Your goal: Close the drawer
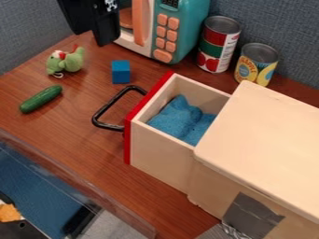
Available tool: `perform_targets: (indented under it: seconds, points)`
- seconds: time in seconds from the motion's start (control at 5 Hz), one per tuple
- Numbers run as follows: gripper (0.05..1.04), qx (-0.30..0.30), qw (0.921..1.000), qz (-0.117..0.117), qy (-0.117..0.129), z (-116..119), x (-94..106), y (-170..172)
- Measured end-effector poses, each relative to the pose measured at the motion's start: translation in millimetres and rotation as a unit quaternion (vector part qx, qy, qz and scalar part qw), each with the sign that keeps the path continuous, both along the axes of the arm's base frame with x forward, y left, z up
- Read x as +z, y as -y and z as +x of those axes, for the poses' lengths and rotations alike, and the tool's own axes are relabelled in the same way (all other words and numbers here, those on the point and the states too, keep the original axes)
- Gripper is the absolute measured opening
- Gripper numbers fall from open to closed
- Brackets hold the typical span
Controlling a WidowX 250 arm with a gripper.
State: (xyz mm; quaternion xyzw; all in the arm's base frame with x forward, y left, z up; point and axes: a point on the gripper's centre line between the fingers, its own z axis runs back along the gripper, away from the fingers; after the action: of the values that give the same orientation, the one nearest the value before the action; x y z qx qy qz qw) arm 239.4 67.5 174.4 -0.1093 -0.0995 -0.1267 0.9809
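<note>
Wooden cabinet (265, 144), red-fronted drawer (161, 156) open.

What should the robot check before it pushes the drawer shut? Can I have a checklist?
1. Drawer is open, so there's something to shut: ok.
2. Blue cloth sits below the drawer's rim: ok.
3. Blue block isn't touching the handle: ok.
4. Gripper is at the handle: not ok, it's up beside the toy microwave.
5. Nothing is hiding inside the box, under its lid: cannot tell.
</note>
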Motion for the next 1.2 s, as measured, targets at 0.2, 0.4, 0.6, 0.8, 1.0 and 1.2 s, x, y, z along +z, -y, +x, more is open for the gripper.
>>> perform_targets:
  seconds: [0.2, 0.4, 0.6, 0.8, 1.0, 1.2]
  points:
    - [1.000, -0.006, 0.9999, -0.004, -0.011, -0.2, -6.9, -0.2]
    - [1.000, -0.070, 0.9971, 0.024, 0.015, 3.3, -29.8, -21.9]
    - [1.000, -0.141, 0.9885, 0.045, 0.029, 6.2, -42.4, -34.4]
    - [1.000, -0.207, 0.9772, 0.032, 0.037, 4.8, -49.9, -46.2]
    - [1.000, -0.292, 0.9550, 0.031, 0.044, 4.9, -52.2, -48.8]
    - [1.000, -0.370, 0.9255, 0.065, 0.051, 2.8, -65.7, -46.1]
